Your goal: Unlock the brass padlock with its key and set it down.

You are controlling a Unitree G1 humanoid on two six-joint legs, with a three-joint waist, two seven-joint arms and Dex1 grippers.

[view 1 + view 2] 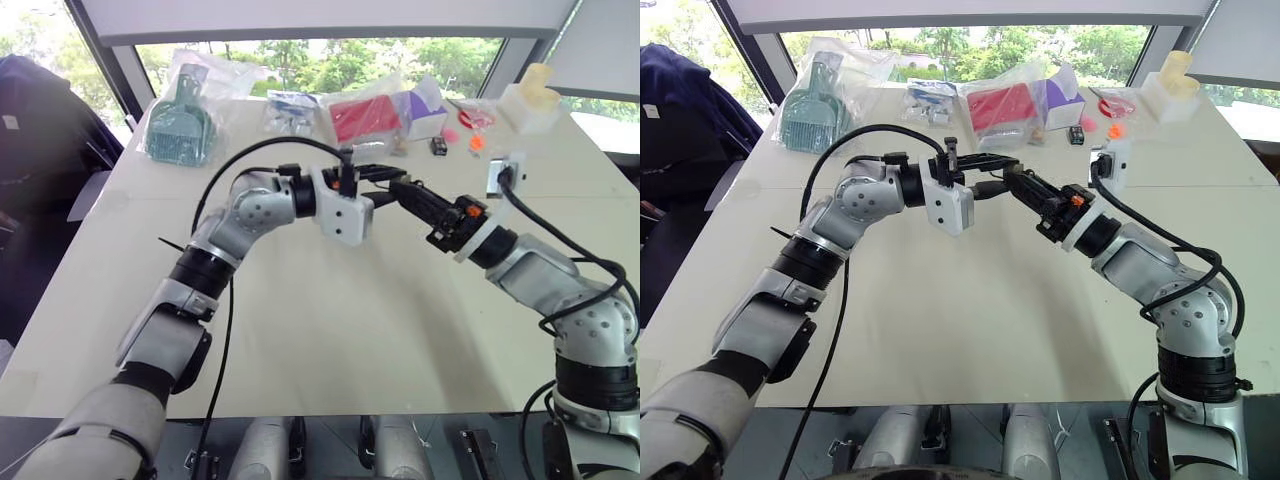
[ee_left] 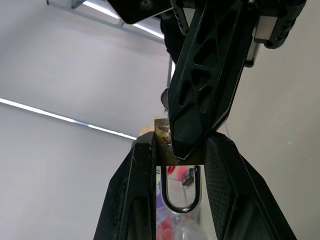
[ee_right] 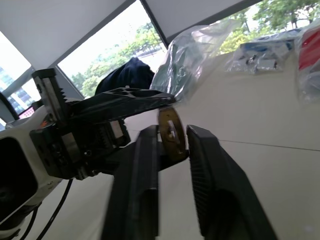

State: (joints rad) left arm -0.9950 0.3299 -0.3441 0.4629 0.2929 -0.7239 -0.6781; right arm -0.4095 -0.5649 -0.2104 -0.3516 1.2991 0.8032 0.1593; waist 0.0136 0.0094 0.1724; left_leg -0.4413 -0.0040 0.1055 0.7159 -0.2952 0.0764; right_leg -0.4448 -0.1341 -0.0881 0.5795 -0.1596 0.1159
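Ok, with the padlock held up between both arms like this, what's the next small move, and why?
Probably a takeover of the padlock by the right end effector at the keyhole end. The left end effector clamps the brass padlock, its shackle looks seated, and the right one meets its base. I can't make out the key.

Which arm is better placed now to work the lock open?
Probably the right. The left gripper is shut on the brass padlock, holding it above the table; the right gripper meets its free end.
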